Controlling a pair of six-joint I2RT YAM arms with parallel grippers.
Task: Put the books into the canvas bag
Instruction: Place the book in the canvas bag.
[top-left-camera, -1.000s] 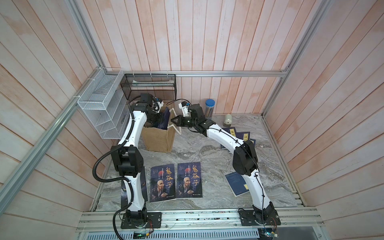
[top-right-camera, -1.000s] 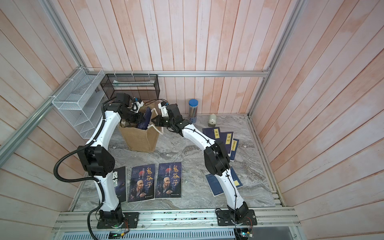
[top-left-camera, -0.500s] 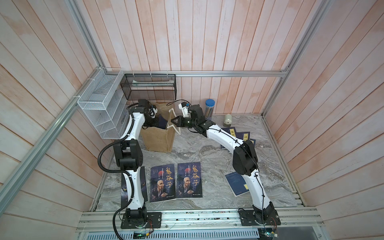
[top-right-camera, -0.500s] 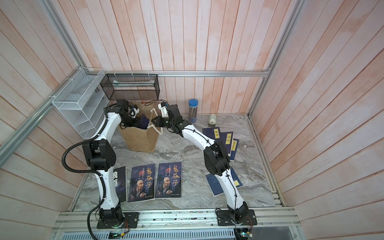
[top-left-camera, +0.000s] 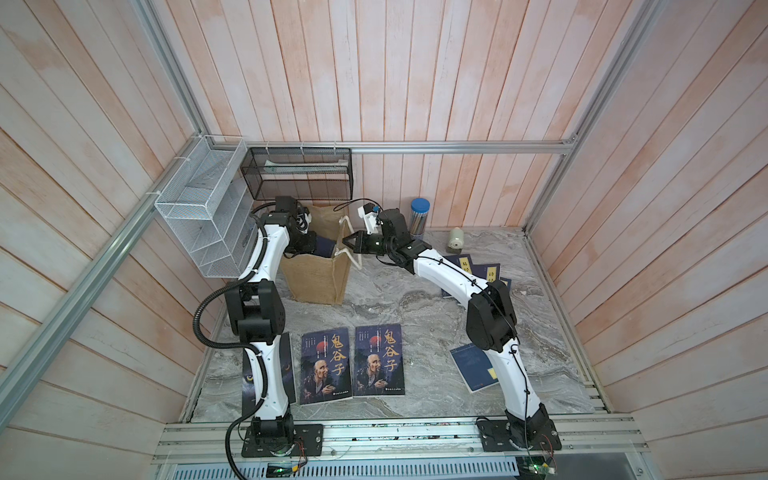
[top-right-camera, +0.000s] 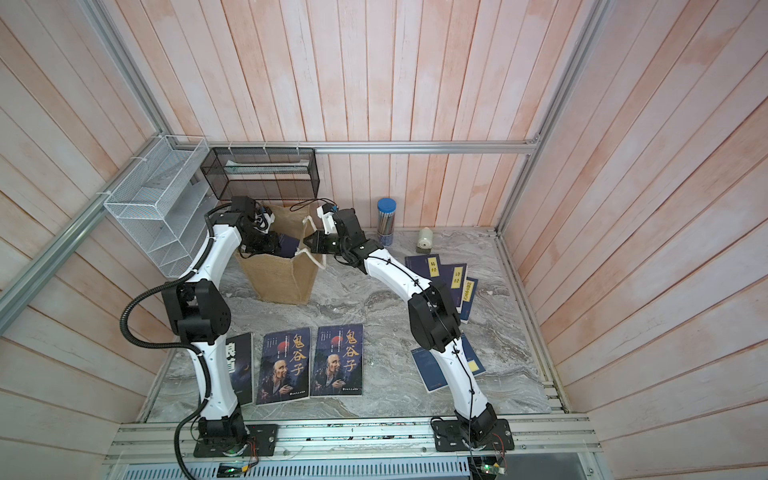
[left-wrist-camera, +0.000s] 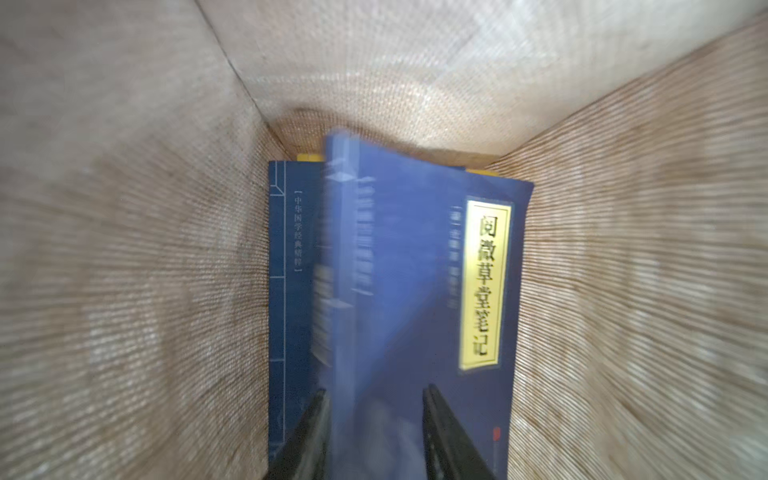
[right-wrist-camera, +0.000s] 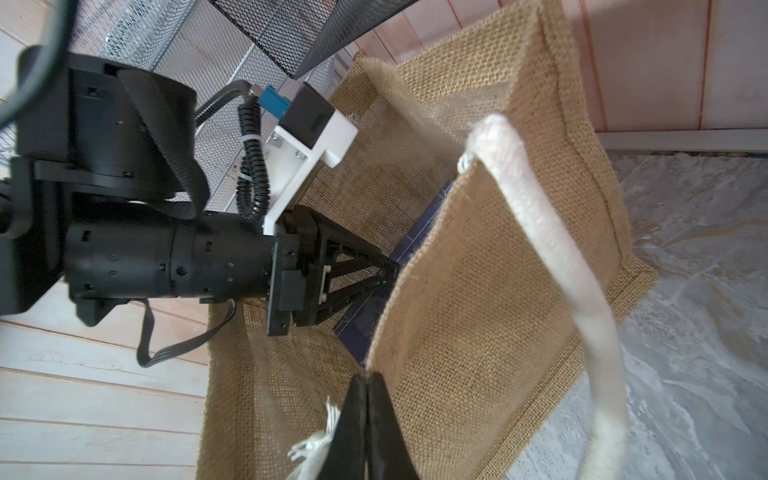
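Deep inside the bag (top-left-camera: 318, 278), the left gripper (left-wrist-camera: 374, 392) is hanging with its fingers apart, one on each side of a blue book (left-wrist-camera: 415, 291). They are not looking tight on it. That book is standing on end, leaning by a second book (left-wrist-camera: 291, 270), and it is looking blurry, so it may be sliding down. The right gripper (right-wrist-camera: 365, 380) is pinching the bag's rim with its fingers together, beside the white handle (right-wrist-camera: 561, 257), and is holding the mouth open.

What could be going wrong next? If the right gripper is letting go too soon, the soft wall may be flopping in and catching the left gripper on its way up. If the left gripper is lifting crooked, a finger may be hooking the book or the cloth and dragging the bag over. Pulling hard on the rim may be tipping the bag too.

Room inside is tight. Cloth walls are sitting close on both sides, so straight up is looking like the only free way. The black basket (top-left-camera: 299, 172) and the white rack (top-left-camera: 208, 216) are hanging near the left arm. On the table (top-left-camera: 415, 299), more books are waiting: old-man books (top-left-camera: 326, 365) in front, blue books (top-left-camera: 465, 262) by the right arm, with bare stone lying between them.
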